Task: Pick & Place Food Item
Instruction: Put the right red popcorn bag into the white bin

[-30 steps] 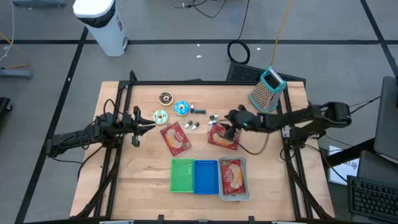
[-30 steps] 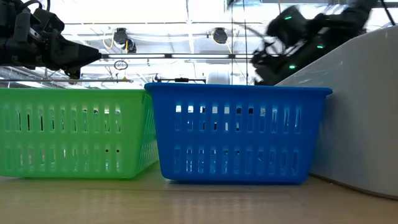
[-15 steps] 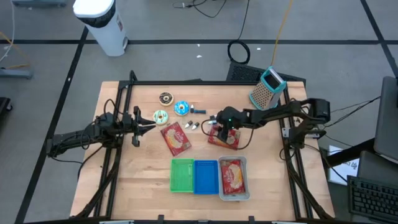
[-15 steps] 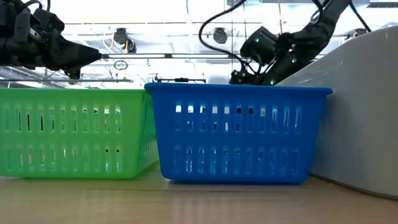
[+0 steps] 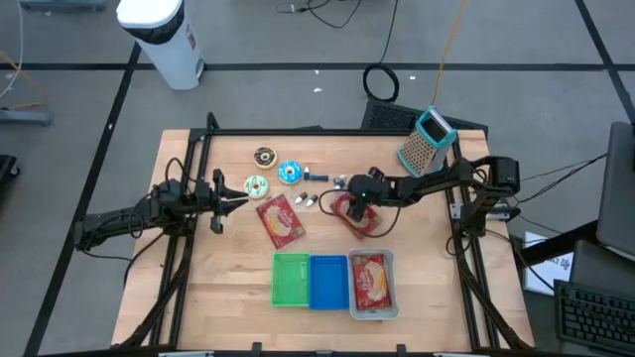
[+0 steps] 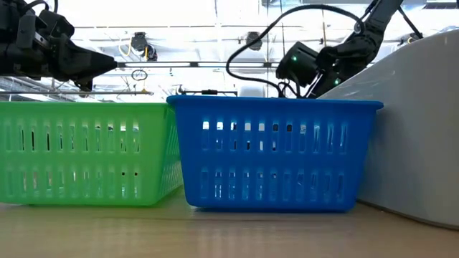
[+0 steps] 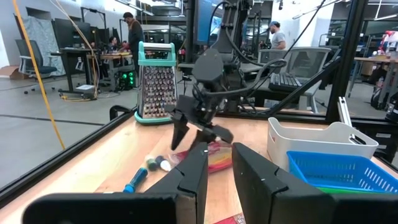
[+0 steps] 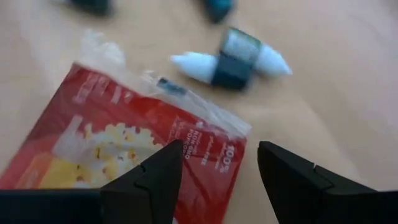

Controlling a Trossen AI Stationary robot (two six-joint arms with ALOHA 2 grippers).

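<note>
right tool (image 5: pixel 347 206) open over red packet (image 5: pixel 355 212), grey bin (image 5: pixel 388 307) holding another packet (image 5: pixel 369 282)

Just below the right pincer (image 8: pixel 214 177) we see a red packet (image 8: pixel 118 155) with a yellow and white picture and small white letters; its sealed edge is clear. Just beyond this packet lie small pieces together (image 8: pixel 231 58) — dark teal, with white pointed tips. The table (image 5: pixel 198 278) under them is light wood.

Toward the table's near edge from the pincer stand three baskets: a green one (image 5: pixel 291 280), a blue one (image 5: pixel 328 282) and a grey one (image 5: pixel 372 310) — the grey one holds another red packet (image 5: pixel 369 282). Behind the pincer we see a grater (image 5: pixel 425 142), silver with a teal handle.
</note>
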